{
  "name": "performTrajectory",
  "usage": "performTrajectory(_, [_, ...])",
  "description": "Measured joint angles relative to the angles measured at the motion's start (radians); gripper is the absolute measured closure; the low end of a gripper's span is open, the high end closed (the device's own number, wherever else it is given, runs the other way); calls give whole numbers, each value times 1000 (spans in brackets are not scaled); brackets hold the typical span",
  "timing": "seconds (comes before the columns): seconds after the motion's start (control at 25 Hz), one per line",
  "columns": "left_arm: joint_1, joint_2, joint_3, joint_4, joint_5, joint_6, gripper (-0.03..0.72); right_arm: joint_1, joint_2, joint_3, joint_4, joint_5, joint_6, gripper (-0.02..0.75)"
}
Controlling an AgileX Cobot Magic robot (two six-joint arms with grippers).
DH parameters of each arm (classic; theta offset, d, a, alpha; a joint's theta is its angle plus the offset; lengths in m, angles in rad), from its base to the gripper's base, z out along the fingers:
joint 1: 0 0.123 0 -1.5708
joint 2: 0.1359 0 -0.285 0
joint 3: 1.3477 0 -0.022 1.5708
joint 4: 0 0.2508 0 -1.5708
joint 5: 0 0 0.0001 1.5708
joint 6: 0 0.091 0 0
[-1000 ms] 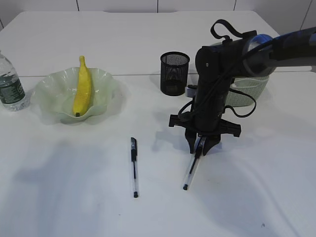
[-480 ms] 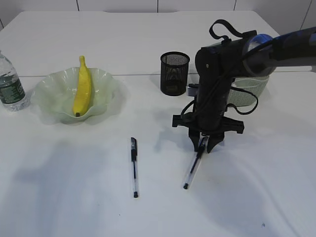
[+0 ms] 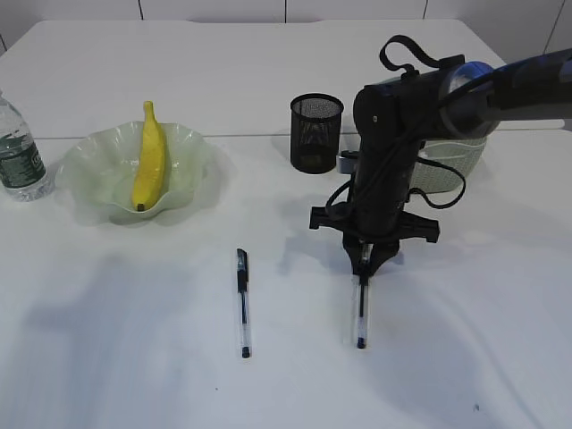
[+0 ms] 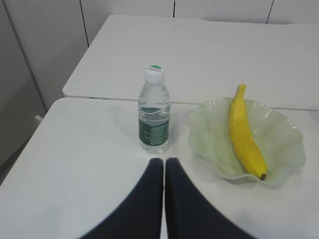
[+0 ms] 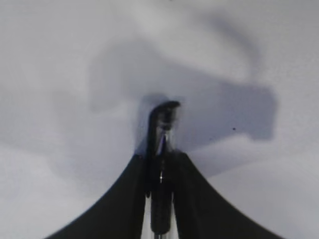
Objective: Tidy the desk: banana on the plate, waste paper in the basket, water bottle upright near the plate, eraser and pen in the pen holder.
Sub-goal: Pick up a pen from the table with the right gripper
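My right gripper (image 3: 366, 266) points down at the desk (image 3: 465, 357), shut on the cap end of a clear pen (image 3: 361, 308) that lies straight toward the front edge. In the right wrist view the pen (image 5: 162, 122) sits squeezed between the gripper (image 5: 160, 155) fingers. A second pen (image 3: 242, 302) lies to the left. The banana (image 3: 149, 165) rests on the plate (image 3: 89, 179), with the water bottle (image 3: 18, 156) upright beside it. The pen holder (image 3: 315, 132) stands behind the arm, which partly hides the basket (image 3: 456, 161). My left gripper (image 4: 164, 160) is shut and empty, held high above the desk. Eraser and waste paper are out of view.
In the left wrist view the banana (image 4: 244, 134) lies across the plate (image 4: 291, 149), to the right of the bottle. A seam between two tabletops runs behind the plate and the pen holder.
The right gripper's fingers have closed in on the pen. The pen has swung from a slant to point straight at the front edge. Nothing else moved.
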Motion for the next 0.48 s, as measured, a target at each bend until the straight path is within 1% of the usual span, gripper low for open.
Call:
performTrajectory(0.04, [0, 0, 0, 0, 0, 0, 712, 0, 0, 0, 2, -2, 0, 598])
performTrajectory(0.12, [0, 0, 0, 2, 0, 0, 712, 0, 0, 0, 5, -5, 0, 624])
performTrajectory(0.48, [0, 0, 0, 5, 0, 0, 712, 0, 0, 0, 5, -27, 0, 630])
